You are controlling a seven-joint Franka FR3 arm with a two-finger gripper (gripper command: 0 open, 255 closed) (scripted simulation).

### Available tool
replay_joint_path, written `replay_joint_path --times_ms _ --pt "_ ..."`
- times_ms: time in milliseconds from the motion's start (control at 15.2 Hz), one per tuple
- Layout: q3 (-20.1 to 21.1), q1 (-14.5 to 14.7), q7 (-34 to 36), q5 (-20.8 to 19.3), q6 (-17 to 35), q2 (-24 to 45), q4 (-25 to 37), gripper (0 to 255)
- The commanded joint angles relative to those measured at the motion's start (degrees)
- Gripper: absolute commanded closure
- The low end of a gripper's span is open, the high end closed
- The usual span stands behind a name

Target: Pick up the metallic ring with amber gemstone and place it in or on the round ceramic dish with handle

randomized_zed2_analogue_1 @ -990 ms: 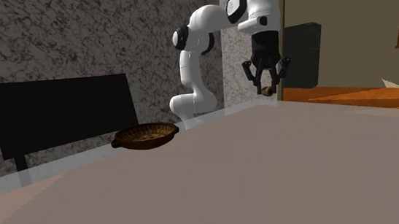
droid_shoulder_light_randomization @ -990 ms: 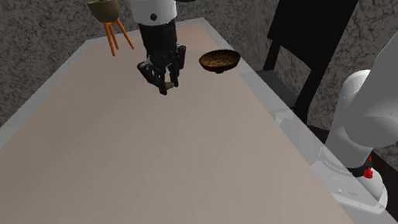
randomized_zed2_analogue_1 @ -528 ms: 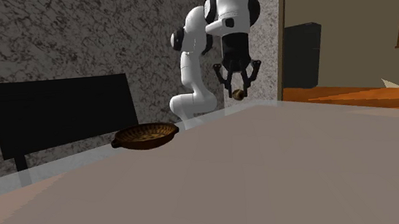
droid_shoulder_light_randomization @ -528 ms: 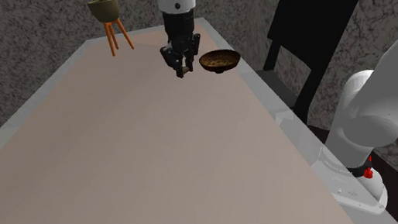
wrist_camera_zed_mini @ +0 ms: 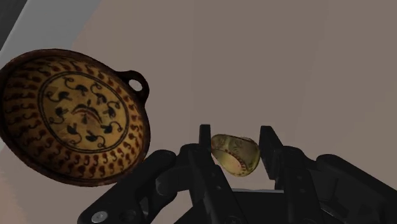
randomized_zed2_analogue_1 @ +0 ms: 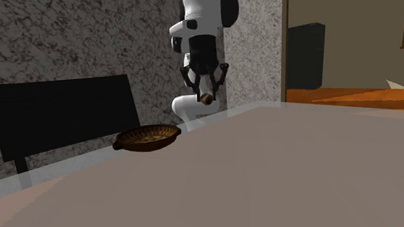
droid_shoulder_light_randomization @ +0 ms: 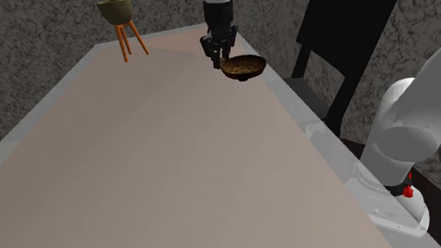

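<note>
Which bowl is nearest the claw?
The round brown patterned dish with a loop handle; the black claw holding the golden ring hangs beside it, while the olive pot on orange legs stands farther off.

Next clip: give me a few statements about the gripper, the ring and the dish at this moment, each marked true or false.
1. The gripper is shut on the ring. True.
2. The ring lies in the dish. False: the dish holds nothing, and the ring is clasped between the fingers, above the table.
3. The dish has a small loop handle on its rim. True.
4. The dish lies upside down. False: it sits upright, its patterned inside facing up.
5. The pot on orange legs touches the dish. False: it stands apart from it, towards the shoulder view's left.
</note>
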Motion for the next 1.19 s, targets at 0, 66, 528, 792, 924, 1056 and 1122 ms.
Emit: replay_joint_path --times_ms 0,66,528,792,924,1056,1122 --pt "-2.2 -1.1 -3.3 -0.5 0.1 0.3 0.1 255" --pt "-3.2 -1.6 -4.6 -0.7 0.2 0.5 0.3 255" --pt "-9.8 -5.0 -14.2 -1.7 0.3 4.0 3.5 255" --pt "-12.3 -6.4 -18.1 -1.8 1.0 6.1 4.8 255" --pt "-12.3 -6.4 -18.1 -1.9 2.6 6.0 3.2 255" --pt "-12.3 -6.5 -18.2 -1.9 4.1 5.9 1.6 255" --pt "-12.3 -6.5 -18.2 -1.9 4.9 5.9 0.8 255"
